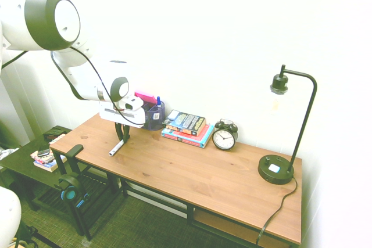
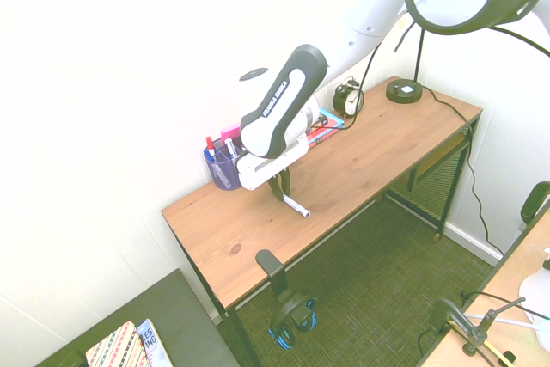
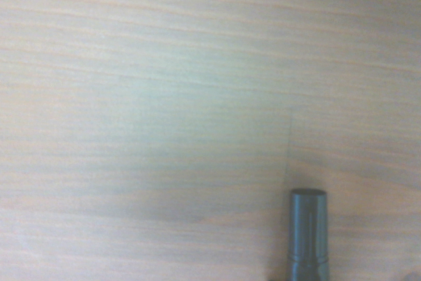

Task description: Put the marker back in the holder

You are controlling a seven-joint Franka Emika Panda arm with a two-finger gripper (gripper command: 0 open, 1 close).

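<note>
One slim marker (image 2: 296, 206) in pincer (image 2: 282, 196), wood-grained desk (image 2: 365, 156)

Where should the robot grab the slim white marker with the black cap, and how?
Probably around the middle of the slim white marker, from straight above, with one finger on each long side. It looks thin and straight, lying along the wooden desk, so its long sides give the fingers something to squeeze.
</note>
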